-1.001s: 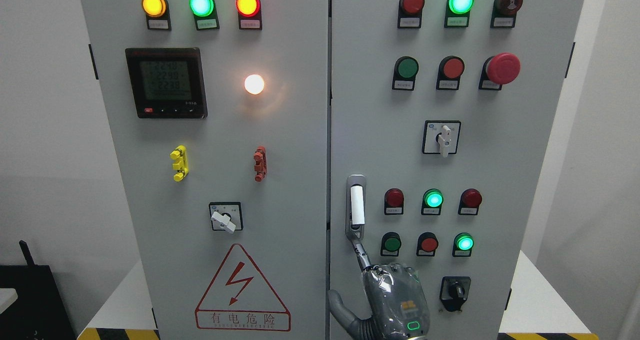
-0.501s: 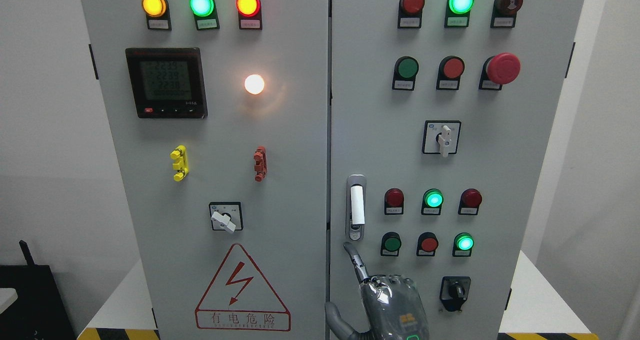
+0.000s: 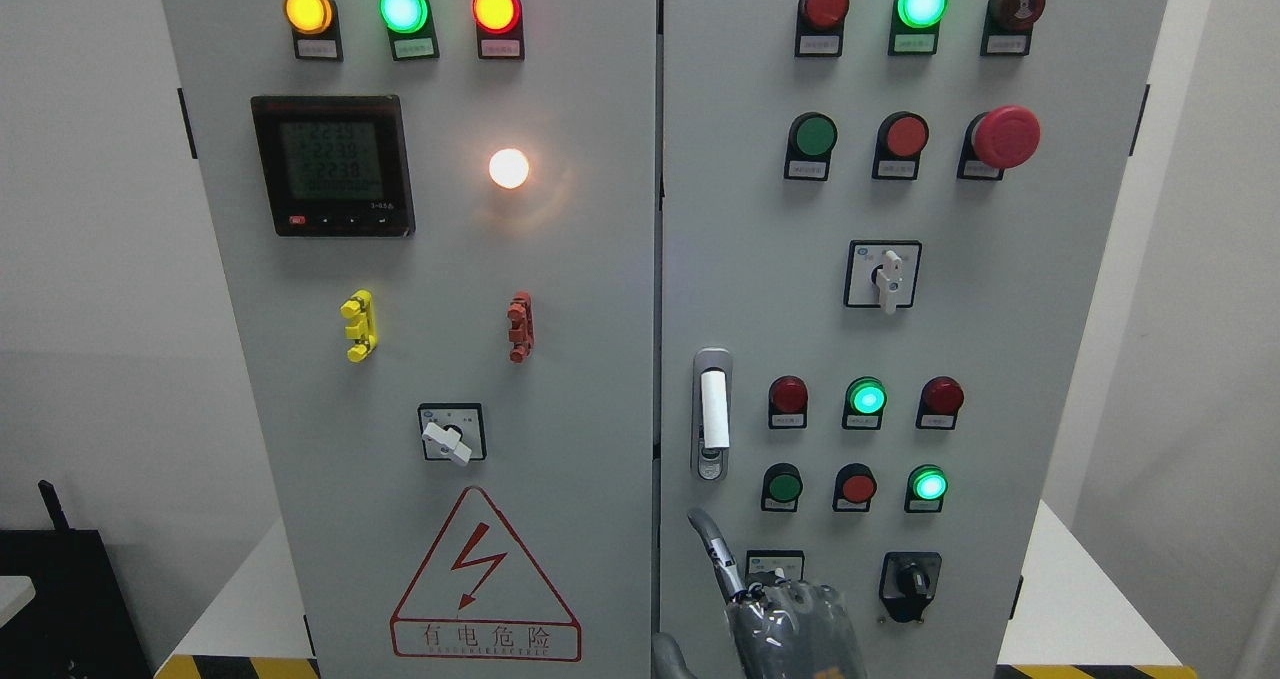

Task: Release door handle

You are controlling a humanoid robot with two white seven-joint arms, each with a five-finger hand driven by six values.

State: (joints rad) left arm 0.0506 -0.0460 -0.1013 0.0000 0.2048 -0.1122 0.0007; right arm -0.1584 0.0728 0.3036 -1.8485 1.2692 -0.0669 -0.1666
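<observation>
Right hand (image 3: 775, 609) pokes up from the bottom edge, around 6 o'clock on the right cabinet door (image 3: 1000, 359). 1 finger (image 3: 712, 544) sticks out toward 11 o'clock, the others look curled, and it's gripping nothing. The door handle (image 3: 712, 414) sits just above at 12 o'clock from that fingertip, clear of it. Handle is upright along the door's left edge.

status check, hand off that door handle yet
Right hand closed, index finger extended, clear below white-and-grey door handle. Left hand not in view. Nothing in the way.
</observation>
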